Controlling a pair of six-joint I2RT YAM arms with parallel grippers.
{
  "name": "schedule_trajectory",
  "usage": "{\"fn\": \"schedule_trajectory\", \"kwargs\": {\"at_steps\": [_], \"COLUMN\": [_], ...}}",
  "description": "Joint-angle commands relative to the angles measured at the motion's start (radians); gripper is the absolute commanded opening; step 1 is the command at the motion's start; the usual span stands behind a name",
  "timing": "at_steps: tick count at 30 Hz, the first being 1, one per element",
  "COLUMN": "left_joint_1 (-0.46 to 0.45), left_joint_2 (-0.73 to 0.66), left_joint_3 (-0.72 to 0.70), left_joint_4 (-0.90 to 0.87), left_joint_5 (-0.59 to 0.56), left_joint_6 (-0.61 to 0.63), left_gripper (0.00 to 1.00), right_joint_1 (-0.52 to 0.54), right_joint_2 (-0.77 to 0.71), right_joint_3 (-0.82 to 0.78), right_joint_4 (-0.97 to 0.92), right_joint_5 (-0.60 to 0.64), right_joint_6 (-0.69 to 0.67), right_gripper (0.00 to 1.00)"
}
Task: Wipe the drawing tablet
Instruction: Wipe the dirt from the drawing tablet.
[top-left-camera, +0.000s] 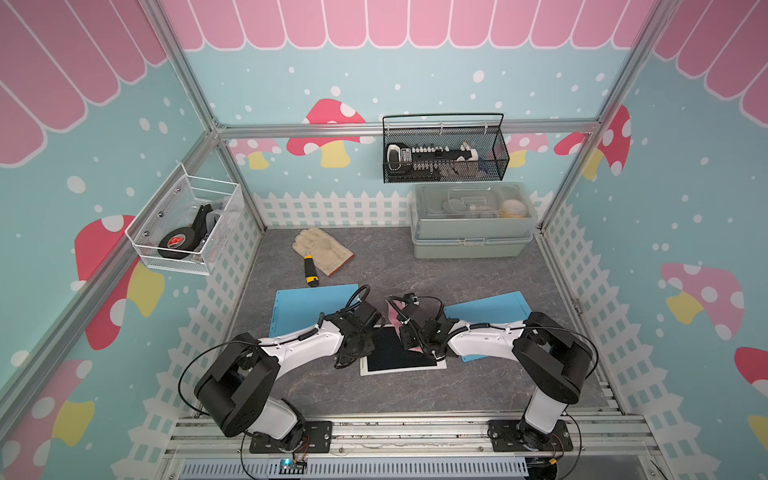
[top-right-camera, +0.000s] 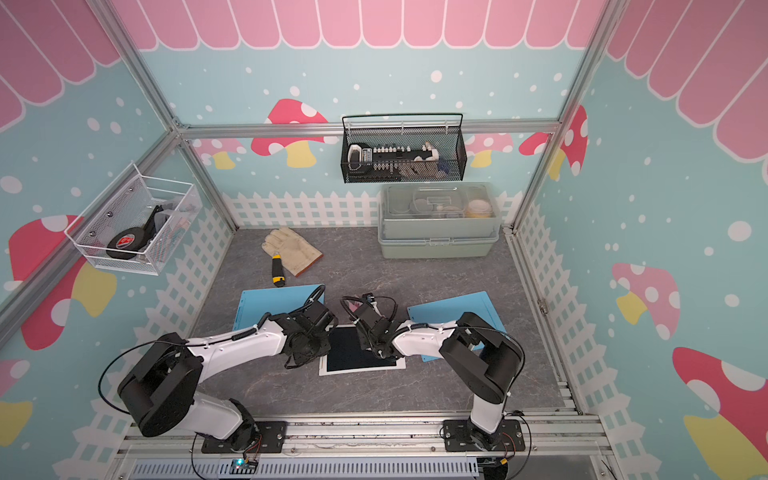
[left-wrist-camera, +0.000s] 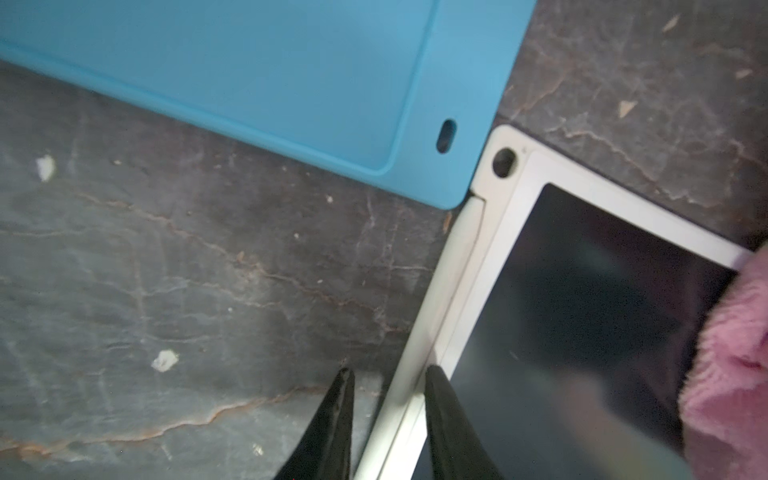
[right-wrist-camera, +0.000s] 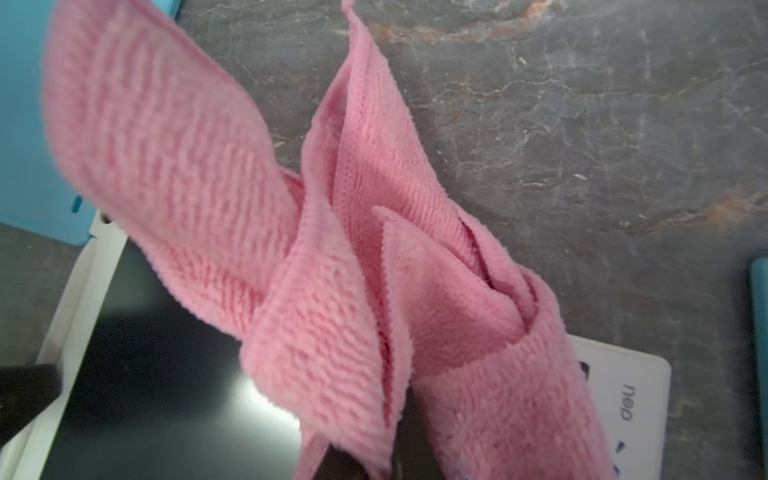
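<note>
The tablet (top-left-camera: 397, 357) lies flat on the bench (top-left-camera: 415, 390), between the two hands. The left hand (left-wrist-camera: 388, 372) is at the tablet's rim with its fingers apart. One finger is over bare bench and the other over the white frame, and the rim runs between them. A strip of bench shows between the outer finger and the rim, so this hand clamps nothing. Ahead of it, a blue mat (left-wrist-camera: 249, 83) has its corner just beside the tablet's corner. The right hand (top-left-camera: 406, 337) is closed tight on a pink cloth (right-wrist-camera: 332, 249). The cloth bunches out ahead of the hand in loose folds, over the far part of the dark screen and the bench past it, and hides most of the fingers. A second blue mat (top-left-camera: 490, 309) lies to the right of the right hand. Well beyond both hands lie a glove (top-left-camera: 322, 249) and a knife (top-left-camera: 309, 272), touching each other.
</note>
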Motion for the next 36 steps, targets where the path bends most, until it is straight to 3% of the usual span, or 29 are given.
{"fn": "schedule_trajectory", "kwargs": {"at_steps": [1,3,6,11,14,20,22,24,29,31,36], "left_joint_1": [-0.006,-0.005,-0.005,-0.005,-0.005,-0.005,-0.005,-0.005,-0.004,-0.005,-0.005], "left_joint_2": [0.093,0.091,0.085,0.086,0.092,0.097,0.095,0.095,0.1,0.104,0.108], "left_joint_3": [-0.066,-0.068,-0.074,-0.077,-0.075,-0.068,-0.067,-0.064,-0.056,-0.053,-0.051], "left_joint_4": [-0.051,-0.052,-0.052,-0.052,-0.053,-0.055,-0.056,-0.057,-0.061,-0.061,-0.061], "left_joint_5": [-0.008,-0.011,-0.013,-0.011,-0.01,-0.013,-0.012,-0.013,-0.012,-0.01,-0.011], "left_joint_6": [-0.024,-0.025,-0.025,-0.025,-0.022,-0.029,-0.027,-0.027,-0.022,-0.022,-0.026], "left_gripper": [0.3,0.29,0.29,0.29,0.29,0.29,0.29,0.29,0.29,0.29,0.29], "right_joint_1": [-0.1,-0.169,-0.178,-0.034,-0.01,-0.203,-0.22,-0.199,-0.004,0.011,-0.133], "right_joint_2": [-0.022,-0.092,-0.154,-0.048,-0.006,-0.128,-0.163,-0.156,-0.024,0.001,-0.113], "right_joint_3": [-0.07,-0.153,-0.189,-0.067,-0.021,-0.158,-0.176,-0.163,-0.019,0.005,-0.127], "right_joint_4": [-0.064,-0.068,-0.062,-0.027,-0.019,-0.091,-0.105,-0.099,-0.081,-0.107,-0.219], "right_joint_5": [-0.026,-0.023,-0.038,-0.111,-0.129,-0.103,-0.099,-0.133,-0.165,-0.157,-0.104], "right_joint_6": [0.05,0.052,0.011,0.015,0.056,0.039,0.002,-0.001,0.043,0.077,0.119], "right_gripper": [0.0,0.0,0.0,0.0,0.0,0.0,0.0,0.0,0.0,0.0,0.0]}}
